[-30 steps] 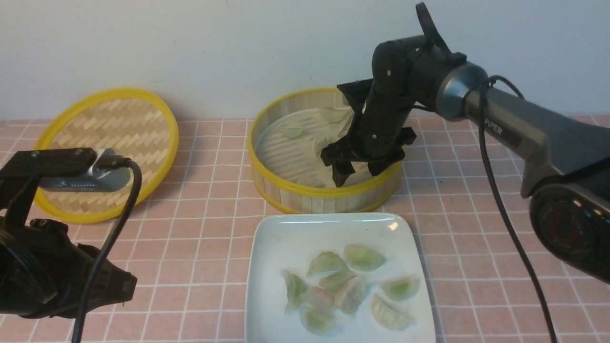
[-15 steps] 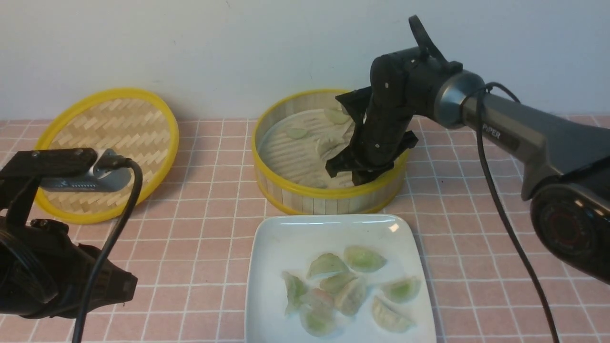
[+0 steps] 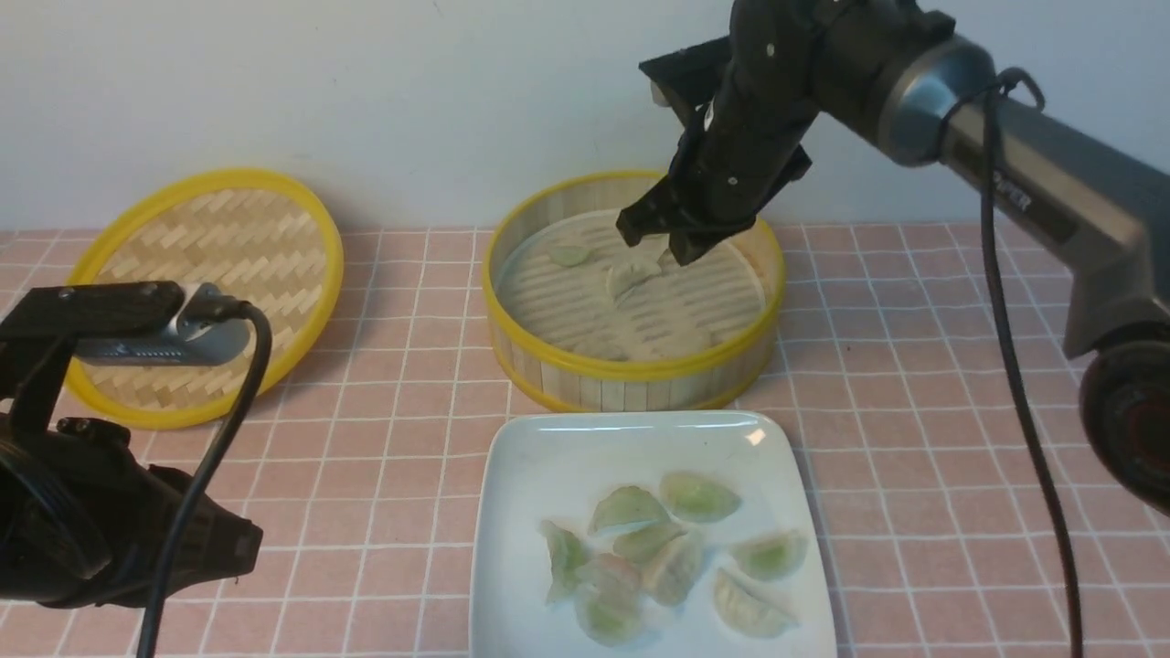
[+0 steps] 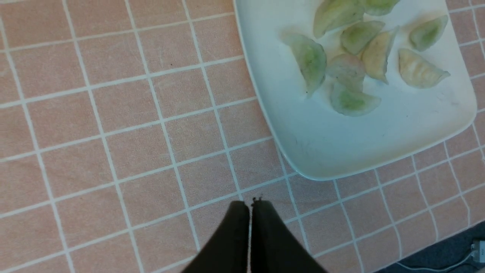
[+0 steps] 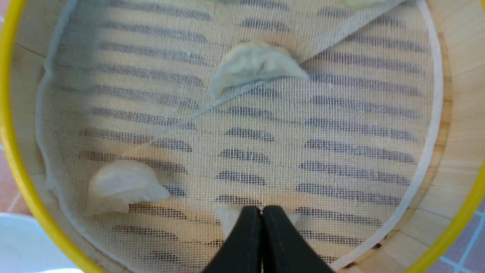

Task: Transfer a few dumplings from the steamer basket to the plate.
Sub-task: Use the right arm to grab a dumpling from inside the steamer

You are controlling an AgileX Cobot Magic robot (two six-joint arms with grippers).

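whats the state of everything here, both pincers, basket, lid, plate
steamer basket, uncovered, a few dumplings inside
lid, off the basket, on the table
plate, holding several dumplings
right pincer, shut above the basket; whether it grips a dumpling is unclear
left pincer, shut, empty, over the table

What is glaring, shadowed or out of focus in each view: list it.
Front view: a glare spot on the plate corner; the left arm is a dark, soft foreground mass. Left wrist view: even light, plate and dumplings sharp, left end effector soft-edged. Right wrist view: steamer basket mesh crisp, right end effector and the dumpling behind it blurred.
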